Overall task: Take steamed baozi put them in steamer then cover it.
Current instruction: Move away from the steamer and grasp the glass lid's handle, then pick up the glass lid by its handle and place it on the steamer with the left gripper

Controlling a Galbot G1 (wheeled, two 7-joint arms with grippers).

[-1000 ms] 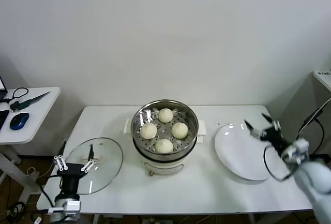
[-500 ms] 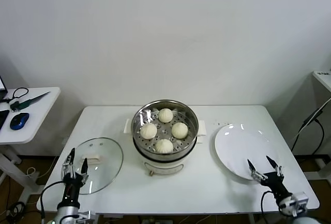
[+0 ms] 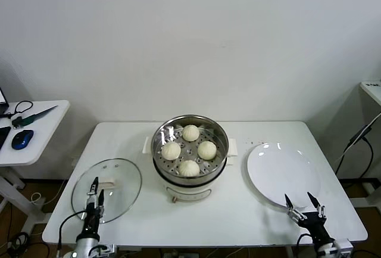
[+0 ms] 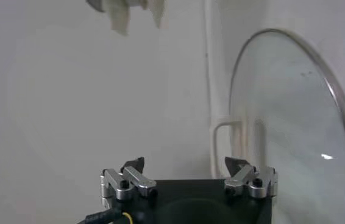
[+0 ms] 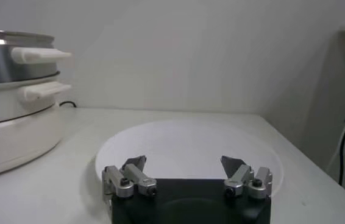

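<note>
I see all four steamed baozi (image 3: 189, 150) in the steamer (image 3: 190, 151) — covering remains; left gripper (image 3: 94, 198), fingers spread and empty, must grasp the cover (image 3: 106, 189) left of it; right gripper (image 3: 303, 206) likewise released

Cream-white baozi (image 3: 189, 168) in a shiny steel steamer (image 3: 218, 161), clear glass cover (image 3: 119, 177), white plate (image 3: 280, 174)

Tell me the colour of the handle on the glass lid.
Cream-white, on the cover lying flat on the table left of the steamer; clearest in the head view.
</note>
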